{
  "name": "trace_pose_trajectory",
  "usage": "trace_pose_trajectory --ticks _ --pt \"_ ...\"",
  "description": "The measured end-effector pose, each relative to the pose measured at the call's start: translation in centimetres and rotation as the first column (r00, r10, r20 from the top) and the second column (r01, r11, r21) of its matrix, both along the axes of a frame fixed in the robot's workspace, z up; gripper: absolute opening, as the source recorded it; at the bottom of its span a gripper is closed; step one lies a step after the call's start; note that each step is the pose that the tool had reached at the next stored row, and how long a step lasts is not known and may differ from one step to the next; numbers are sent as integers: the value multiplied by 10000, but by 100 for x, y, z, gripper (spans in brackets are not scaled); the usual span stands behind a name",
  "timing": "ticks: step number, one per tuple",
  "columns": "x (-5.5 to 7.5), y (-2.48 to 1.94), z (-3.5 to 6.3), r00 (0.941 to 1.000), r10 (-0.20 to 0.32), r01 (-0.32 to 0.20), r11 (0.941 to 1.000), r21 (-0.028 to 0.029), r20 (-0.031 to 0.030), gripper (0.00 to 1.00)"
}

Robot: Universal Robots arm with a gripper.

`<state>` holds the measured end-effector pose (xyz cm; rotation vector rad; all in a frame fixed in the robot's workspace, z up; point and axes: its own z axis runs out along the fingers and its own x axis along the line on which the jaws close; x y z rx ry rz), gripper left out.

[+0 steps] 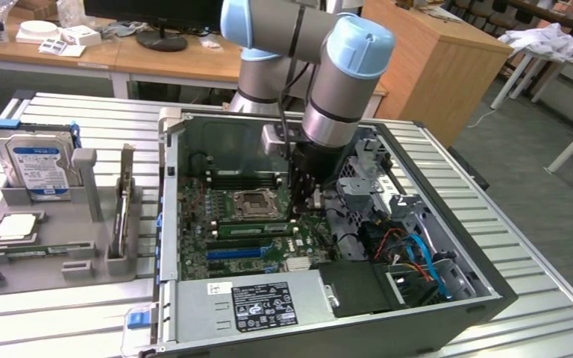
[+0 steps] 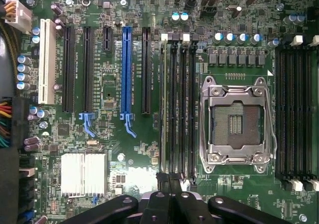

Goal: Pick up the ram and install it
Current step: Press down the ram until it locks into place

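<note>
A robot arm reaches down into an open computer case (image 1: 465, 298), its gripper (image 2: 169, 184) pinched fully shut just above the motherboard's memory slots (image 2: 178, 104) beside the processor socket (image 2: 234, 122). The ram (image 2: 163, 104) appears seated in the outermost slot, so the install step looks nearly complete; any further move would call for careful, straight pressure.

We can read no text in either view. The black label (image 1: 263, 306) on the power supply (image 1: 217, 317) carries white print we cannot make out. The blue label (image 1: 38, 168) on the hard drive (image 1: 36, 160) is likewise illegible.
</note>
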<state>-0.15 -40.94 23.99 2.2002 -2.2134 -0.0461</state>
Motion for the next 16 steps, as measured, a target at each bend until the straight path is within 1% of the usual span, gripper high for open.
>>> trace_pose_trajectory --ticks 7,16 --pt "0 0 -36 10000 0 0 10000 -1 0 11" --pt "0 0 -59 10000 0 0 10000 1 0 11"
